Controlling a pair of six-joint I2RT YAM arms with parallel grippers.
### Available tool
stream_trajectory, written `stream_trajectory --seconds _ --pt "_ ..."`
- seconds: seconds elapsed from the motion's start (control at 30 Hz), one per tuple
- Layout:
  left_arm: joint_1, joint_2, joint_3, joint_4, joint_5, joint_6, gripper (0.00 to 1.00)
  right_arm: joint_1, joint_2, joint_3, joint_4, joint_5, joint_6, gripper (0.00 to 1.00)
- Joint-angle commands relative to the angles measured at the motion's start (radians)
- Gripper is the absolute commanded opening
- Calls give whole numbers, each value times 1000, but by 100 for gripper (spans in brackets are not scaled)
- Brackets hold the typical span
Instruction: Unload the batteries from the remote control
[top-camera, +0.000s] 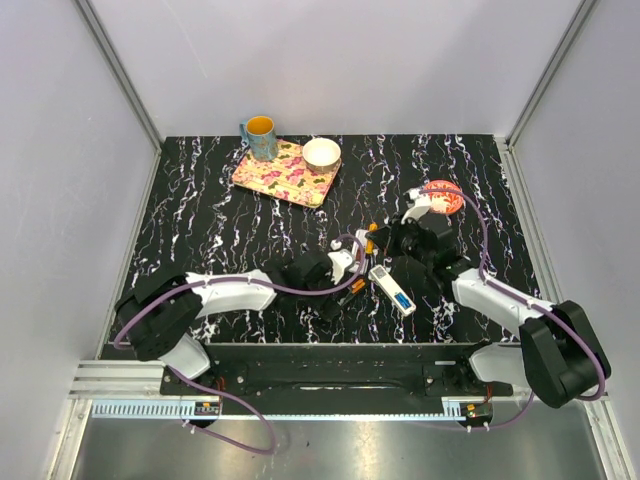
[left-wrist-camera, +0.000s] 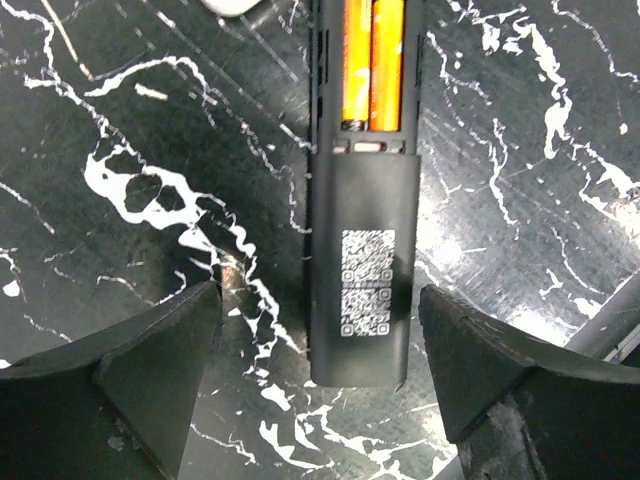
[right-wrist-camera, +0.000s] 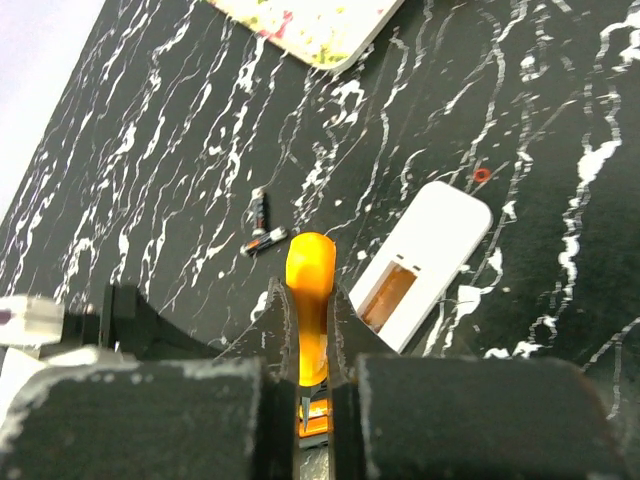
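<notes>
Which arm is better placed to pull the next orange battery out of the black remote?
Probably right. The left hand is open, straddling the black rectangular plastic remote whose two orange cylindrical batteries sit exposed. The right hand is shut on an orange-handled screwdriver and can pry a battery out.

Bare table (left-wrist-camera: 150, 150) flanks the black remote (left-wrist-camera: 362, 250) inside my wide left fingers (left-wrist-camera: 160, 370). Close by it, a white remote (right-wrist-camera: 425, 255) and my right gripper (right-wrist-camera: 312, 318), pinching an orange-handled screwdriver, crowd in.
</notes>
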Motion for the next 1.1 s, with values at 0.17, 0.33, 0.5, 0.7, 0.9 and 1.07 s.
stream_trajectory --seconds 0.17,0.33,0.5,0.7,0.9,1.07 --pt "30 -55 -49 28 87 -41 81 161 -3 -77 211 164 -106 0" --pt "30 -50 -69 59 113 -59 76 182 -38 -146 328 268 -139 0" --pt "30 -43 -72 60 96 -59 71 182 -72 -180 331 342 -169 0" --pt "28 -29 -68 62 99 -61 60 182 -63 -209 385 327 -185 0" --pt "28 -26 -74 66 104 -64 51 182 -65 -223 388 334 -191 0" --pt "27 -26 -72 63 107 -73 46 184 -80 -238 379 314 -150 0"
